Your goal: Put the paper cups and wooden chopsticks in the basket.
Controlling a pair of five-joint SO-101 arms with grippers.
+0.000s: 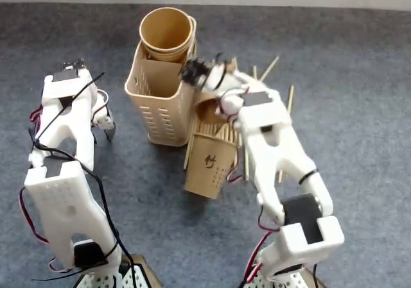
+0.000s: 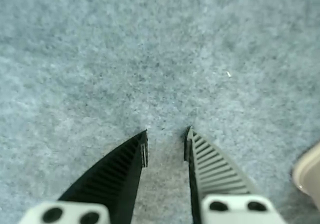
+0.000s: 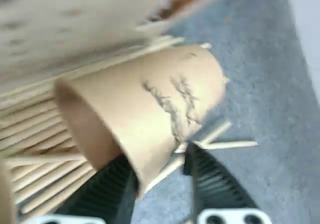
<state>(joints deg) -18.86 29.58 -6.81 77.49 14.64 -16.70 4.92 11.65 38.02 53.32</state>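
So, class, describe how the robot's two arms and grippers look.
The left arm and right arm are blocky white plastic segments with black motors at the joints; thin red and black cables loop along them. The left gripper and right gripper have black, ribbed, tapering fingers on white mounts.

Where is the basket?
In the high view the basket stands between the two arms, with stacked paper cups inside and the chopsticks pile beside it.
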